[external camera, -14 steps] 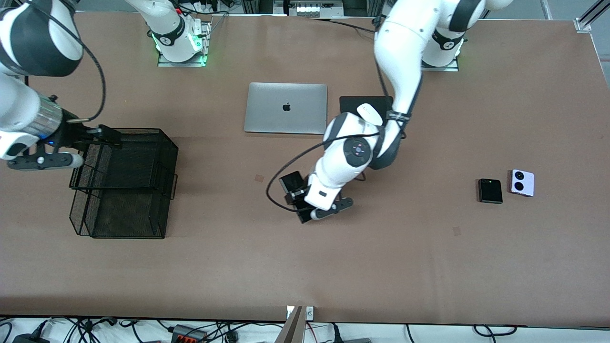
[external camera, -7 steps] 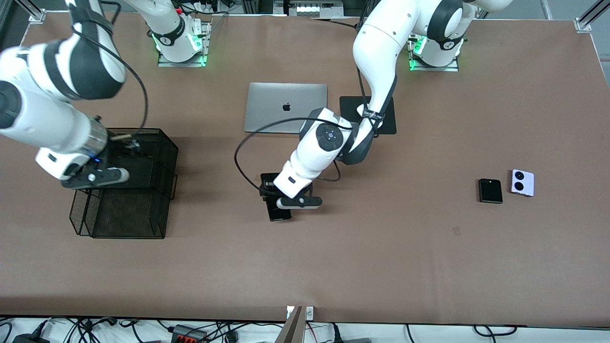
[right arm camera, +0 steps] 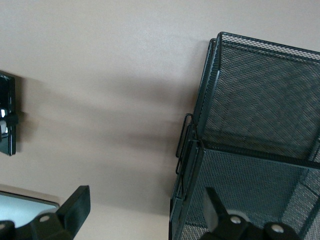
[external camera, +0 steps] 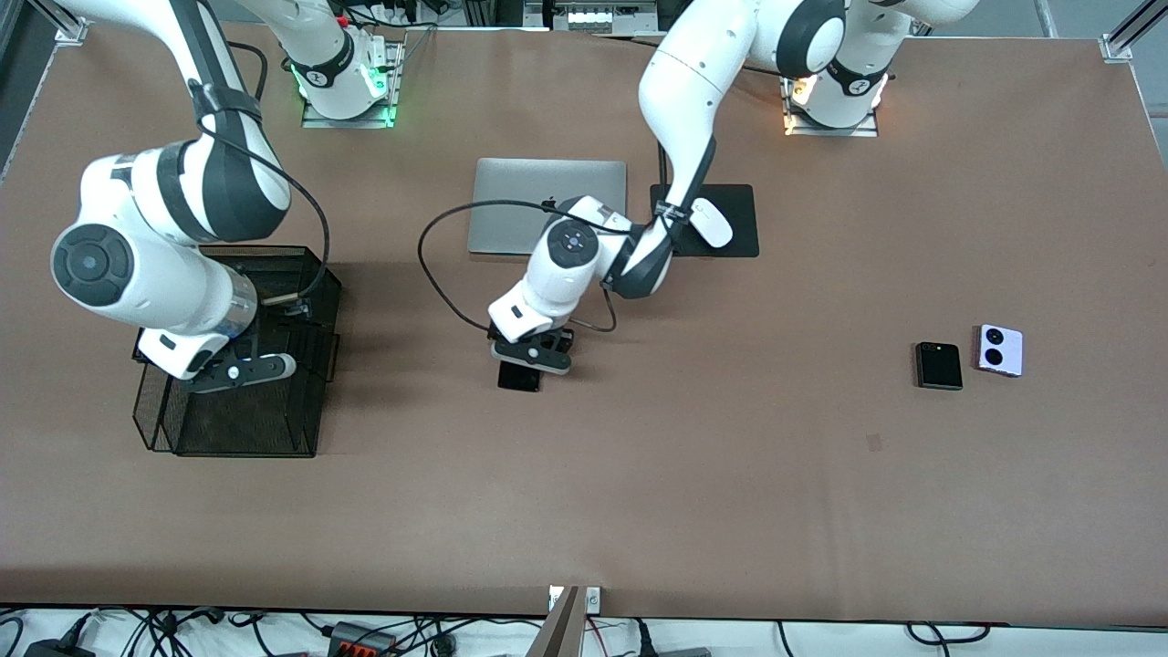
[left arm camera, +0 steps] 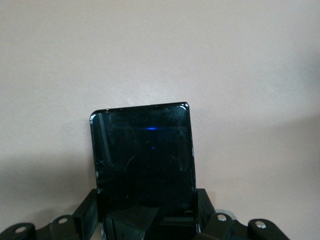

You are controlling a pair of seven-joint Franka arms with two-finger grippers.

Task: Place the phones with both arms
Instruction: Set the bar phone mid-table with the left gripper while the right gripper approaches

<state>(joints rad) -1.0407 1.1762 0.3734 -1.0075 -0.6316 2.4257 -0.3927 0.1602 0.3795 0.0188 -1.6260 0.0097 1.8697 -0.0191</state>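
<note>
Pinching the long black phone (external camera: 517,376) over mid-tabletop, left claw (external camera: 532,357) works; right claw (external camera: 239,370) spread above basket (external camera: 310,438); two small phones (external camera: 939,366) remain unplaced.

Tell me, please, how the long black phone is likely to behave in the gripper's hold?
Held by the left gripper, the long black phone is probably rigid, since it juts out unbent. Its glossy, scuffed face suggests it may slip. Gripped by its long sides, it could pivot.
</note>
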